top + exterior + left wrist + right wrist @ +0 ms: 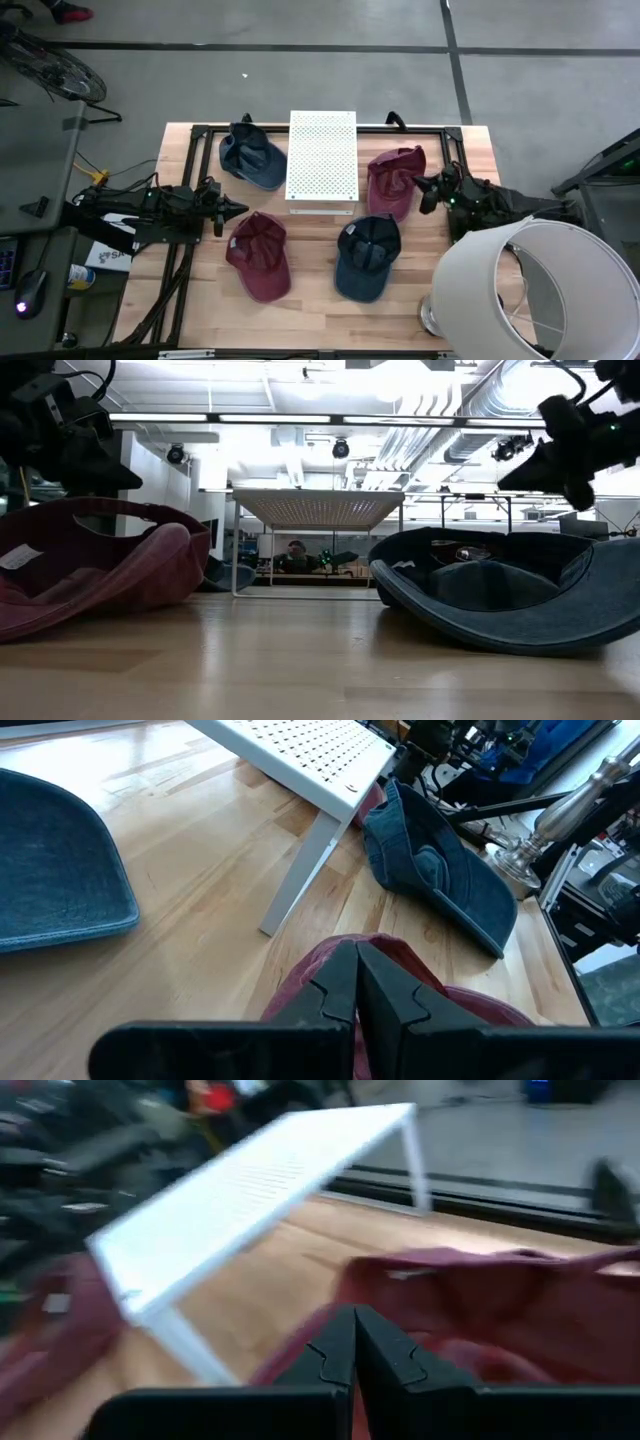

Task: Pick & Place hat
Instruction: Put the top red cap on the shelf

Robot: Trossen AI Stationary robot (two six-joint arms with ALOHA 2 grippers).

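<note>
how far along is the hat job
Nothing looks placed yet: four hats lie on the table around the white rack, none on it. Both grippers are shut and empty, left gripper by the near red hat, right gripper by the far red hat.

1. Even, bright overhead light falls on the surface [320, 310] in the high view, with only soft shadows under the hats.
2. In the low view, ceiling strip lights [330, 418] glare white, leaving both arms as dark silhouettes.
3. The right wrist view is heavily motion-blurred; the white rack [250, 1180] smears.
4. The left wrist view is sharp.
</note>
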